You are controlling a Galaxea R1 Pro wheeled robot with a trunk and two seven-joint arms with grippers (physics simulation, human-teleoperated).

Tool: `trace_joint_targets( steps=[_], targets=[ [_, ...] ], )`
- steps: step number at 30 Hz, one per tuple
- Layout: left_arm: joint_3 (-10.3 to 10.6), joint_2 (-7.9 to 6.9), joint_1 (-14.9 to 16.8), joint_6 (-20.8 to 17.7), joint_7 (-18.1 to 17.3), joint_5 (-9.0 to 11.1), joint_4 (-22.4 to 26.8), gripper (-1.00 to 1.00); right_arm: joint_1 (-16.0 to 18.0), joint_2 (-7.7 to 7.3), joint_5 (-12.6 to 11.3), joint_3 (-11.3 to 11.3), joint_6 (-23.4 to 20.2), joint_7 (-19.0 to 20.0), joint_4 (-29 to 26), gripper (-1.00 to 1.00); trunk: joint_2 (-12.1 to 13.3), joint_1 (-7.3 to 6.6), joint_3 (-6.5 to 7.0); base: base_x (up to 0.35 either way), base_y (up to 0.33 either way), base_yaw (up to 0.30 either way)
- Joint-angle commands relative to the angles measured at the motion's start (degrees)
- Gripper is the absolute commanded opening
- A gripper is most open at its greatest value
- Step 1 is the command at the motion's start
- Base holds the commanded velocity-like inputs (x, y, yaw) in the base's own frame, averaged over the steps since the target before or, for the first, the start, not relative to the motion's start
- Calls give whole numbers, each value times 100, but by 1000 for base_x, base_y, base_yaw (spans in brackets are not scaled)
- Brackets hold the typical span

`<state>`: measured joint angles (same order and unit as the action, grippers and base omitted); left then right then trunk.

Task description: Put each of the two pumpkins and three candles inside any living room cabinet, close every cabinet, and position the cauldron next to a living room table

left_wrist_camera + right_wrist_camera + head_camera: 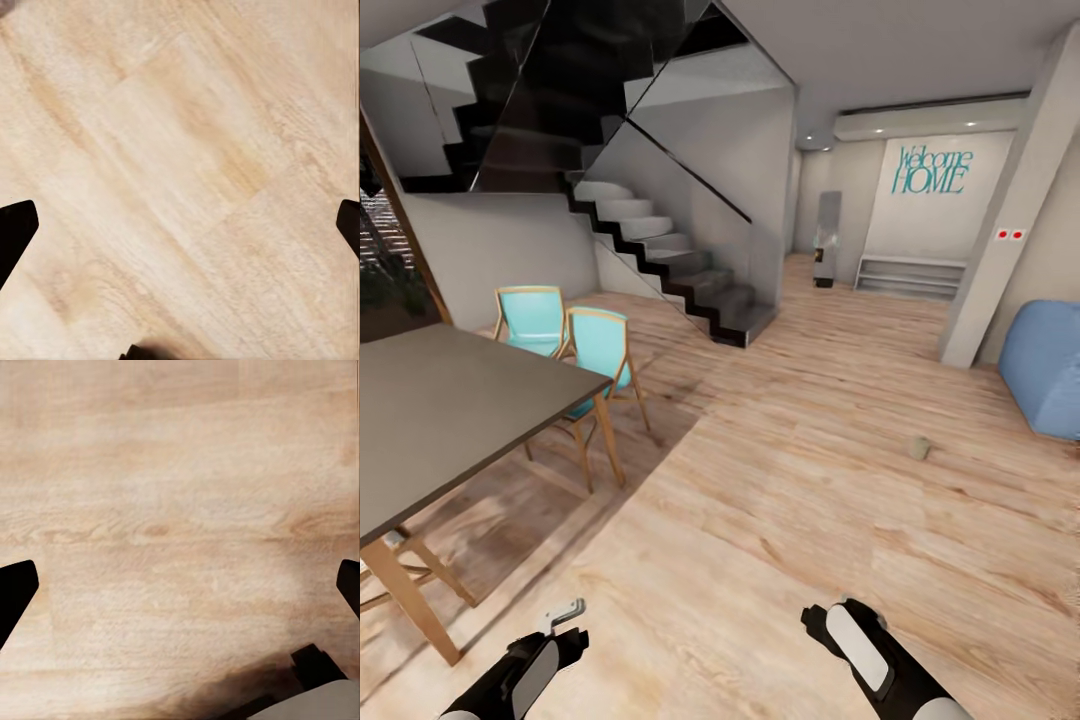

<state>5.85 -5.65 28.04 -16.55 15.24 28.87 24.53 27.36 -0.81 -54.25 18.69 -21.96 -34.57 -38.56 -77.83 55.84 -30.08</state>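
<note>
Right of the table (450,420), over bare wood floor (780,520): both grippers low, nothing under them but planks.

Counts: 1 table, 3 chairs, 1 staircase, 1 wall sign, 1 low pale shelf, 1 blue seat, 1 small floor object, 2 grippers.

Left gripper (565,620) sits just off the table's near corner. In the left wrist view the gripper (180,232) has its dark fingertips (15,232) spread wide, empty, floor between them. Right gripper (840,615) is further out from the table. In its wrist view the gripper (180,592) is equally wide, holding nothing.

Table: grey flat top, light wood legs. It is apart from both grippers, with the left one nearer.

Chairs: two teal ones with wood frames (530,318) (600,345), tucked at the table's far side, and part of another at its near side. Staircase (670,265) is beyond the chairs, with dark stringer and pale treads.

Small floor object (920,448): beige-green, well away from the table and ahead of the right gripper. It is too small to identify.

Blue seat (1045,365) is past that object, far from the table. Sign (932,170) reads "Welcome HOME" in teal, on the wall far beyond the table, with the low pale shelf (910,275) under it.
</note>
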Motion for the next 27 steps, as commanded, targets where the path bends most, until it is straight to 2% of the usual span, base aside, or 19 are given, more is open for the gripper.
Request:
trace_joint_targets(
  steps=[1,15,21,27],
  targets=[
    [53,-7,0,-24,49,57,16,100,6,-3,-27,37,-7,-30,45,100,-3,3,-10,330,2,-256],
    [57,-6,0,-24,49,61,16,100,6,2,-24,36,48,-23,110,100,-3,3,-83,330,-13,-240],
    [57,-6,0,-24,49,65,9,100,6,2,-20,38,264,-23,225,100,-3,3,-98,330,-91,-45],
    [59,-6,0,-17,49,51,-77,100,6,2,-16,38,288,-22,268,100,-3,3,-99,330,-106,-2]
  ],
)
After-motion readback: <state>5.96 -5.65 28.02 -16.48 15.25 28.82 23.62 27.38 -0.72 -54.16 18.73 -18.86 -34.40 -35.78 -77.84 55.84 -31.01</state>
